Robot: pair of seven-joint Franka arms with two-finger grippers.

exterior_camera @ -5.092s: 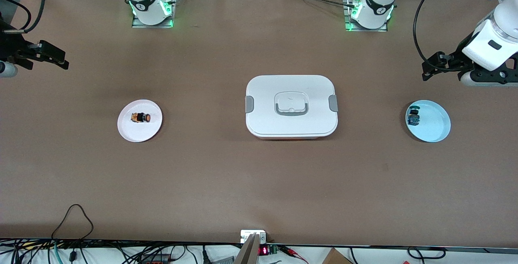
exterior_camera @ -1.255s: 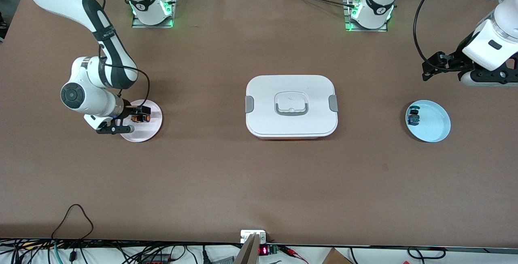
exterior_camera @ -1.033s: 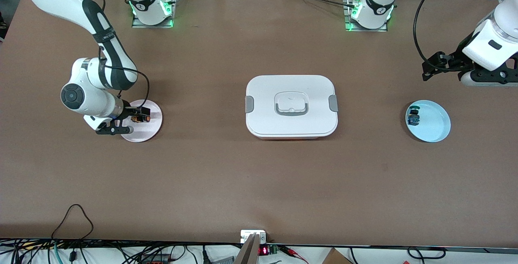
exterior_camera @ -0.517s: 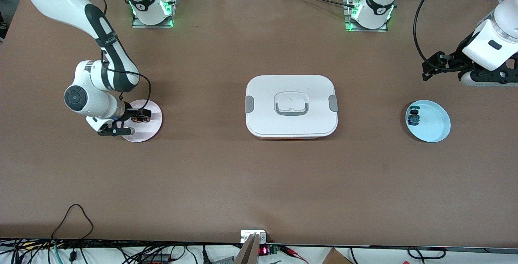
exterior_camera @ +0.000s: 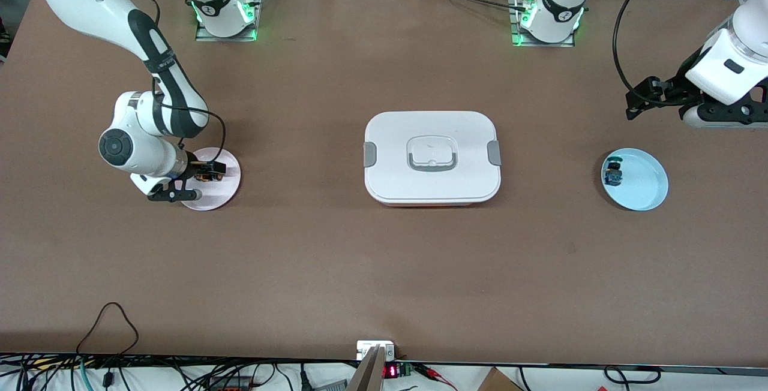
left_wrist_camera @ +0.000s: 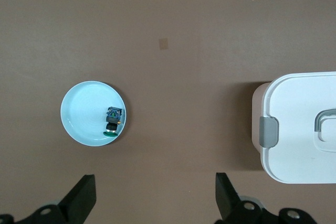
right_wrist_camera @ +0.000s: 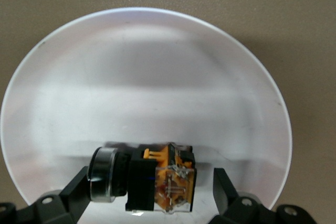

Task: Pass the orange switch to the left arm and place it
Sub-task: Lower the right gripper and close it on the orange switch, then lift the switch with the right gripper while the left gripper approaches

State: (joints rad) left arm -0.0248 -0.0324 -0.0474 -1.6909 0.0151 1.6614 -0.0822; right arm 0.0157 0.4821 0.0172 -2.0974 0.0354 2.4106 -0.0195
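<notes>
Brown tabletop (exterior_camera: 300,259), white box (exterior_camera: 432,157) in the middle. On my feed the orange switch (right_wrist_camera: 149,179) lies on its side in the pale pink plate (right_wrist_camera: 142,66) toward the right arm's end, with the right tool (right_wrist_camera: 149,190) open and straddling it. Looks tiny, light and rigid, probably rolls on that round cap, so I'd pinch the black body. Left tool (left_wrist_camera: 155,198) waits open above the blue plate (left_wrist_camera: 79,114).

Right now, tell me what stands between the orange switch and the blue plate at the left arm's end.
The white box sits mid-table, directly between the orange switch on its white plate and the blue plate. Nothing else visible lies between them.
</notes>
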